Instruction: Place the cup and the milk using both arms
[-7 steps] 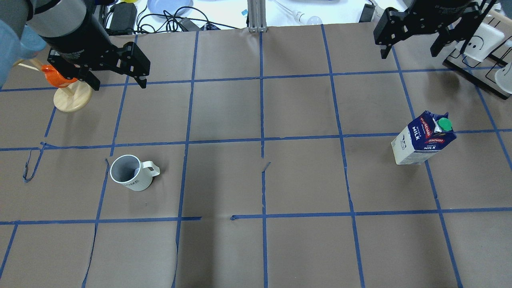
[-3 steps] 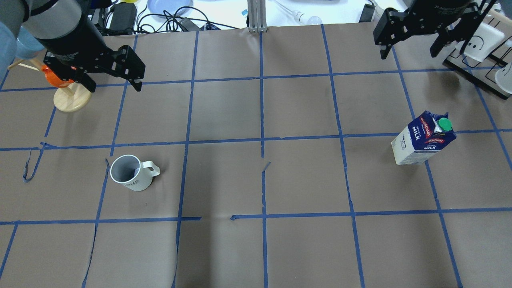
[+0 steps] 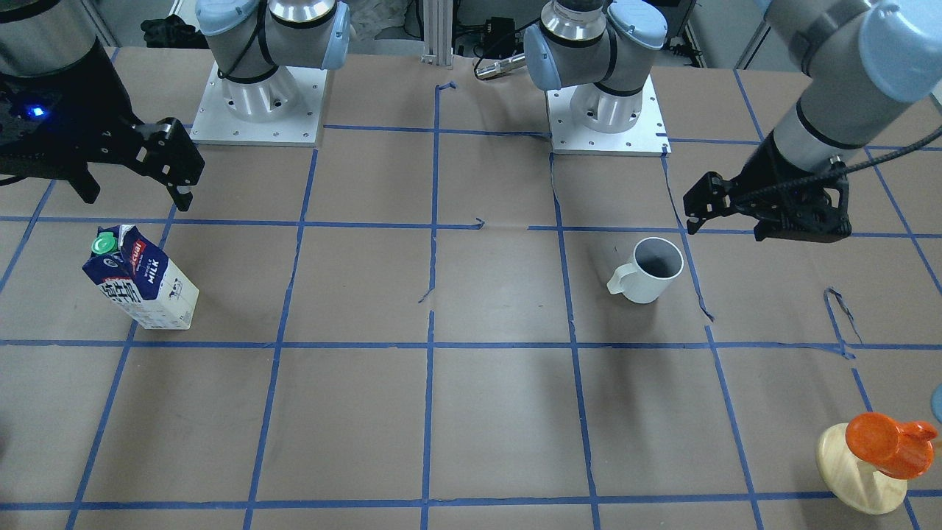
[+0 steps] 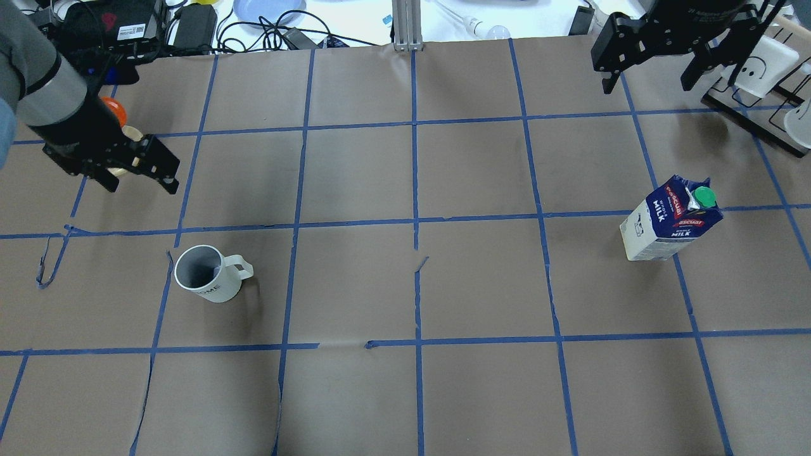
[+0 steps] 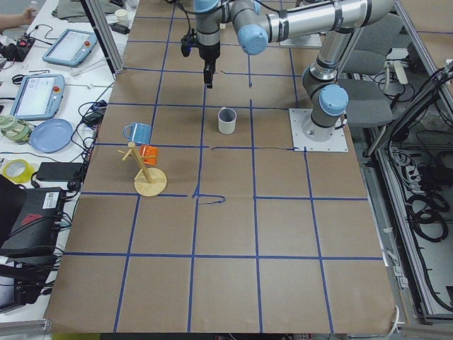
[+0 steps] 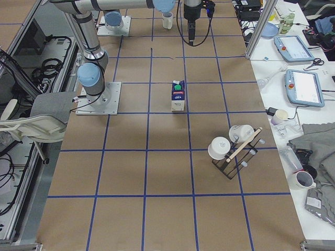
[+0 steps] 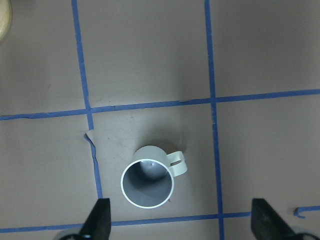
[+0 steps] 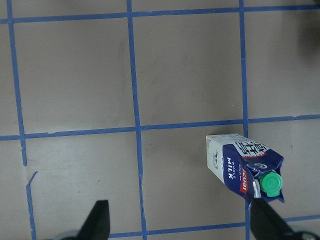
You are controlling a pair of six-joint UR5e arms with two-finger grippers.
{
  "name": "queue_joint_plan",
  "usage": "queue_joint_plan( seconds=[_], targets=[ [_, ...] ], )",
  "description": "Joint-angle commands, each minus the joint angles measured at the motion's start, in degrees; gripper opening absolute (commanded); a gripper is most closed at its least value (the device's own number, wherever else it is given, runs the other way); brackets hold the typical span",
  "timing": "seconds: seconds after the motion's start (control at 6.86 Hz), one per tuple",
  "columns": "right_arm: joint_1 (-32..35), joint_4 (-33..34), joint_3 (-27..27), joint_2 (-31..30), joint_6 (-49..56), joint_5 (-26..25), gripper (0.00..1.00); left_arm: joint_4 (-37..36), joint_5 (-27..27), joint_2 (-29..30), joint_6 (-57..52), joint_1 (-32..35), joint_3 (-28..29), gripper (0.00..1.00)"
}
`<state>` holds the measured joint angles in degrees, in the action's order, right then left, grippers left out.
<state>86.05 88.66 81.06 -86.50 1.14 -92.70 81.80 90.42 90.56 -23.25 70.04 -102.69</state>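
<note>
The white cup (image 4: pixel 206 275) stands upright on the brown paper at the left, handle pointing right; it also shows in the front view (image 3: pixel 651 272) and the left wrist view (image 7: pixel 148 182). My left gripper (image 4: pixel 142 188) is open and empty, hovering beyond and slightly left of the cup (image 3: pixel 725 232). The milk (image 4: pixel 671 221) stands upright at the right, green cap on top (image 3: pixel 143 283) (image 8: pixel 245 170). My right gripper (image 4: pixel 646 87) is open and empty, high above the far right of the table, well beyond the milk (image 3: pixel 136 202).
A wooden mug tree (image 3: pixel 868 456) with an orange cup stands at the far left, partly behind my left arm. A black rack (image 4: pixel 760 69) with white cups stands at the far right. Cables and devices lie beyond the table's far edge.
My left gripper has moved left and nearer, closer to the cup, and looks lower. The right arm, the cup and the milk have not moved.
</note>
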Motion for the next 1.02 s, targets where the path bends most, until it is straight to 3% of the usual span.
queue_joint_plan(
  seconds=[0.0, 0.44, 0.88],
  targets=[
    [0.0, 0.2, 0.1, 0.0, 0.0, 0.0, 1.00, -6.1, -0.9, 0.7, -2.2, -7.2, -10.1, 1.00],
    [-0.3, -0.1, 0.2, 0.5, 0.5, 0.2, 1.00, -9.4, -3.5, 2.9, 4.6, -3.5, -11.9, 1.00],
    [-2.3, 0.0, 4.1, 0.3, 0.9, 0.2, 1.00, -11.0, -3.2, 5.8, 4.7, -2.5, -13.8, 1.00]
  ],
)
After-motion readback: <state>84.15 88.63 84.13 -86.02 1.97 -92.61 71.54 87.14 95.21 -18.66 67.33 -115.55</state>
